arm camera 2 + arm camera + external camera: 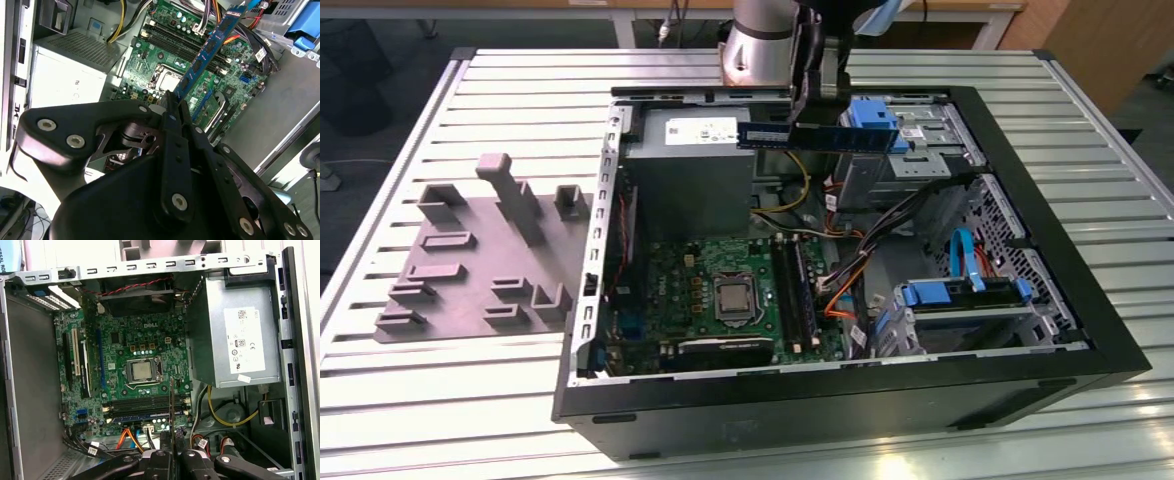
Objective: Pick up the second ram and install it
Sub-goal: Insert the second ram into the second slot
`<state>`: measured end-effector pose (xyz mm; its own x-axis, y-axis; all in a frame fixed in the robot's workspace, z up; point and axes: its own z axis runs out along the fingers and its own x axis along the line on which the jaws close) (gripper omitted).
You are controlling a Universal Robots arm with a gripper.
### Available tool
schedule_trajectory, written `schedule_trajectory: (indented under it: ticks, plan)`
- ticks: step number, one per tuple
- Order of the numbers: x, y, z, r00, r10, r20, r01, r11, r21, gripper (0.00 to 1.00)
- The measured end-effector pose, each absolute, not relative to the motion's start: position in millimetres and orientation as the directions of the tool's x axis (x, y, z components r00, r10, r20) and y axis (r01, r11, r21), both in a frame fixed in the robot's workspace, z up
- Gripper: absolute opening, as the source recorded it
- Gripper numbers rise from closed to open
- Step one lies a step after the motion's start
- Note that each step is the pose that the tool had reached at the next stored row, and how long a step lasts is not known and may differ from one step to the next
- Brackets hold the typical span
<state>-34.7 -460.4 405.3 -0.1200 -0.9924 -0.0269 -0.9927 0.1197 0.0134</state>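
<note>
The second ram (821, 136) is a long dark-blue stick with black chips, held level in the air over the back of the open computer case (1067, 350), beside the power supply. My gripper (801, 122) is shut on it near its middle. In the second wrist view the ram (212, 45) reaches out from the fingertips (172, 102) over the green motherboard (165, 55). In the first wrist view the ram (171, 405) appears edge-on, standing above the row of long black memory slots (145, 405). A bluish strip (140, 417) lies in one of those slots.
A grey power supply (687, 160) fills the case's back corner. Orange and yellow cables (847, 285) run beside the slots. A blue drive cage (961, 295) sits at the exterior view's right. A grey printed holder plate (467, 260) with blocks lies on the slatted table, left of the case.
</note>
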Motion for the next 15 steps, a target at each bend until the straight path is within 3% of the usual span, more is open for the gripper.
schedule_trajectory:
  ticks: [15]
  plan:
    - [-34.7, -460.3, 403.1, -0.225, -0.974, -0.027, -0.974, 0.225, 0.013, 0.14]
